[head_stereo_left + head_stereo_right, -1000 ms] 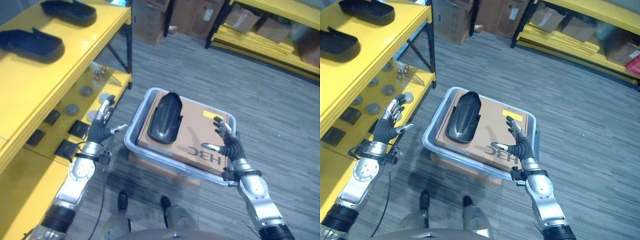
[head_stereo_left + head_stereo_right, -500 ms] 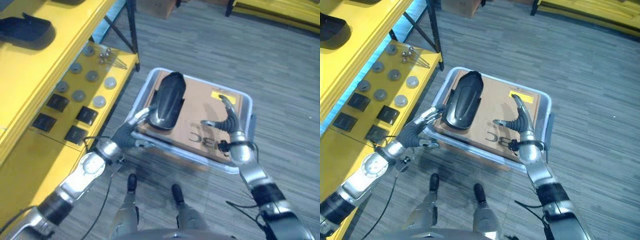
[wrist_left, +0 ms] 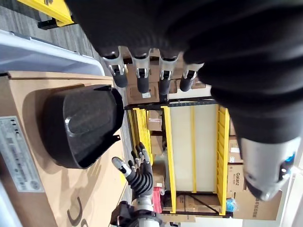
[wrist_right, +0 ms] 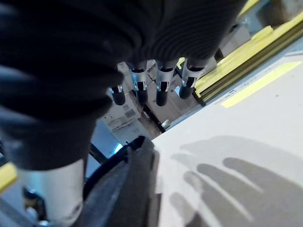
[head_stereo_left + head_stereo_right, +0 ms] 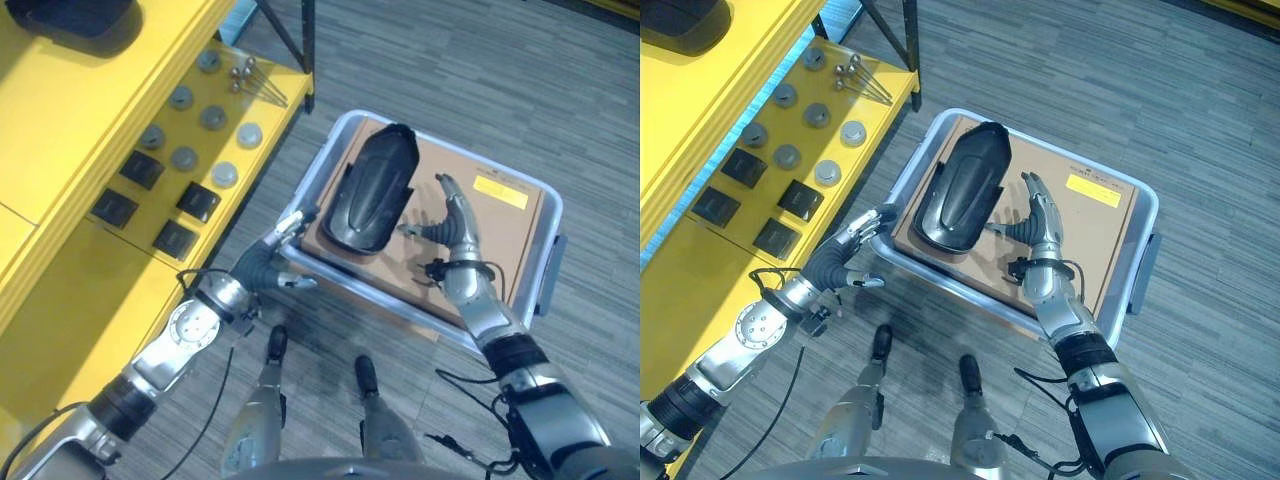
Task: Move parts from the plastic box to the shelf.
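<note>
Part in hand's reach: I see one black moulded cover [image 5: 371, 189] lying on the closed cardboard [image 5: 480, 235] carton that fills the grey plastic box [image 5: 545, 290]; nothing has lifted it yet.
Left hand: my left hand [image 5: 283, 240] sits at the box's near-left rim, just beside the cover's wide end, fingers straight and relaxed, holding nothing.
Right hand: my right hand [image 5: 452, 222] hovers over the cardboard on the cover's other side, fingers spread and slack, thumb toward the cover, apart from it.
Shelf: the yellow shelf [image 5: 60, 120] already carries a dark piece [image 5: 70, 15] at its top edge, probably a similar cover, though too little of it shows for me to be sure.
Lower tier: small round discs [image 5: 183, 157] and black square plates [image 5: 175, 238] lie there.
Progress: I judge this cover's transfer barely begun; grasp, lift and placing all remain.
</note>
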